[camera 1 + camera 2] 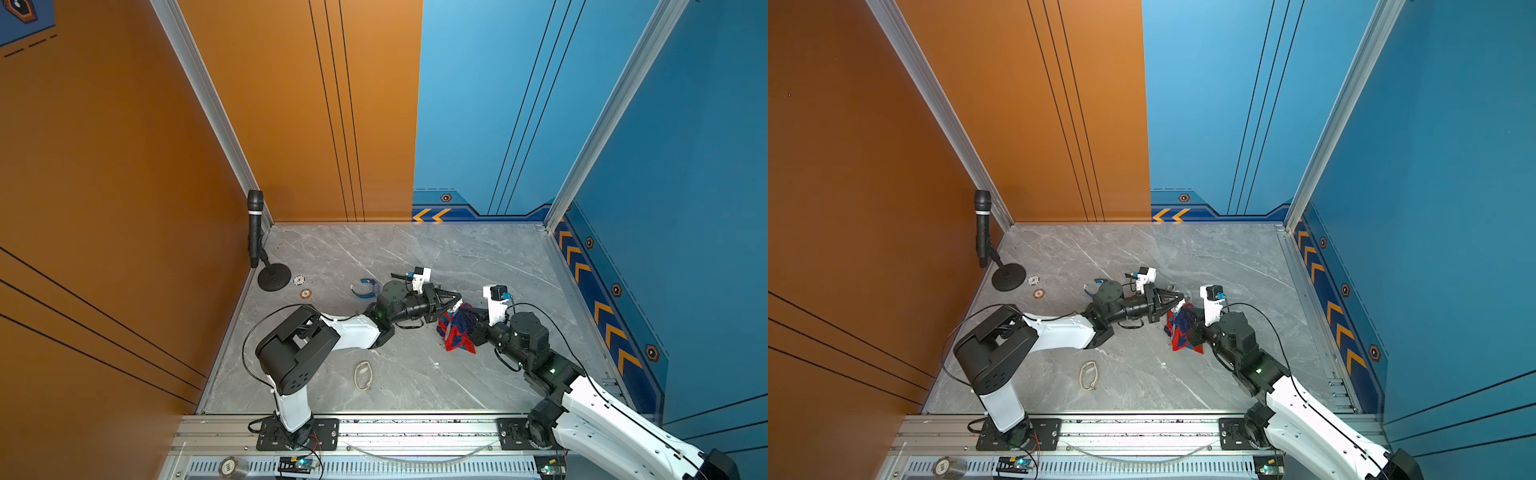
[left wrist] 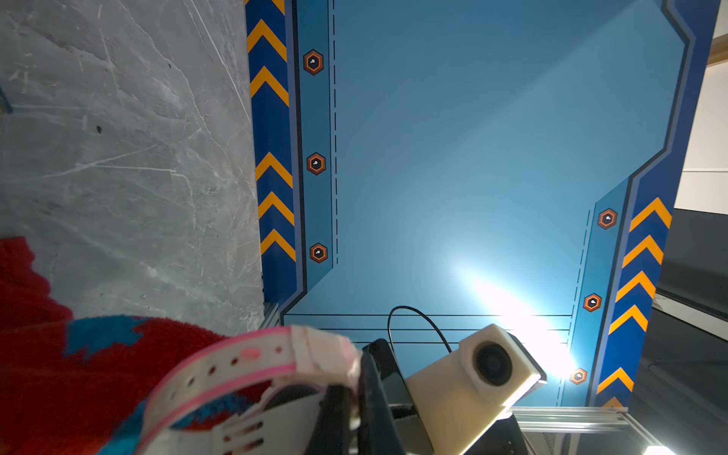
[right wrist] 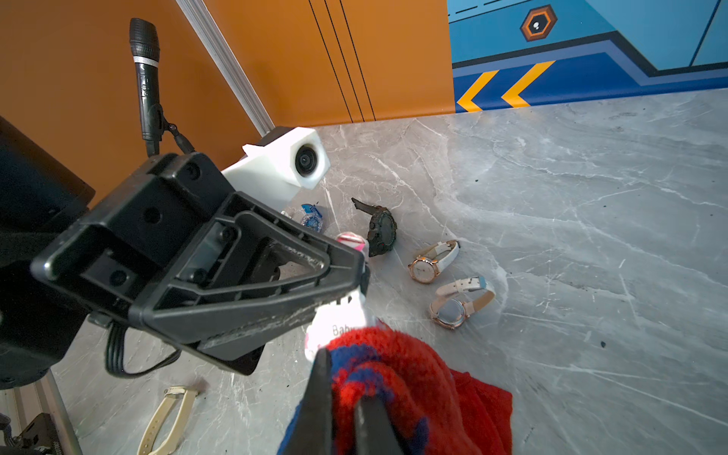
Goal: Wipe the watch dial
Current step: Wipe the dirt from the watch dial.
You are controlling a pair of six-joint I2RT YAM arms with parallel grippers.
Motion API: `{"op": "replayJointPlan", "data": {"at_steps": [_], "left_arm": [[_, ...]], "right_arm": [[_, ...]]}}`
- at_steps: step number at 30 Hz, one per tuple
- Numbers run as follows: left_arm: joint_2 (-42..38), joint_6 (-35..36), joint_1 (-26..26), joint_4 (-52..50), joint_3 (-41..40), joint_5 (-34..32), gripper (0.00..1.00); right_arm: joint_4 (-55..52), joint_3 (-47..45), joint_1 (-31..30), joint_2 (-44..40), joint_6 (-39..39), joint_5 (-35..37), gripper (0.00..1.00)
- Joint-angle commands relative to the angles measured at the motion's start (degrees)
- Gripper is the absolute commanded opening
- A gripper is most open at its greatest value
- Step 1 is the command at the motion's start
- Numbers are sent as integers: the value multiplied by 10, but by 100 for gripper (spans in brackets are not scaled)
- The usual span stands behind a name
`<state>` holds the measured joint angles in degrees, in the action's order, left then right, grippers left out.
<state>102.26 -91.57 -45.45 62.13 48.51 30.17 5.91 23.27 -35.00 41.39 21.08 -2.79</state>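
Over grey marble (image 1: 415, 257), left tool (image 1: 458, 300) pinches the pink watch (image 2: 236, 358) (strap lengthwise toward the cloth (image 1: 457, 334)); right tool (image 3: 346, 374) grips the cloth.

We read only one word, beginning "Bab", on the white and pink watch (image 3: 335, 327), partly behind the red cloth (image 3: 394, 374).

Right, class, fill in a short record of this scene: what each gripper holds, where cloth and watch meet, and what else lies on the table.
Left gripper: shut on the pink-and-white watch
Right gripper: shut on the red-and-blue cloth
Contact: cloth bunched against the held watch; its dial is hidden
Loose on the table: black watch, rose-gold watch, another rose-gold watch, blue watch, cream-strapped watch
Also: microphone on a stand by the orange wall
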Motion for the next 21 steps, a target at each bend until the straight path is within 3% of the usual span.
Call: {"op": "replayJointPlan", "data": {"at_steps": [1, 10, 21], "left_arm": [[-5, -13, -12, 63, -11, 9, 0], [-2, -4, -1, 63, -18, 24, 0], [5, -2, -3, 66, -20, 28, 0]], "right_arm": [[-38, 12, 6, -24, 4, 10, 0], [-155, 66, 19, -89, -2, 33, 0], [-142, 98, 14, -88, 29, 5, 0]]}}
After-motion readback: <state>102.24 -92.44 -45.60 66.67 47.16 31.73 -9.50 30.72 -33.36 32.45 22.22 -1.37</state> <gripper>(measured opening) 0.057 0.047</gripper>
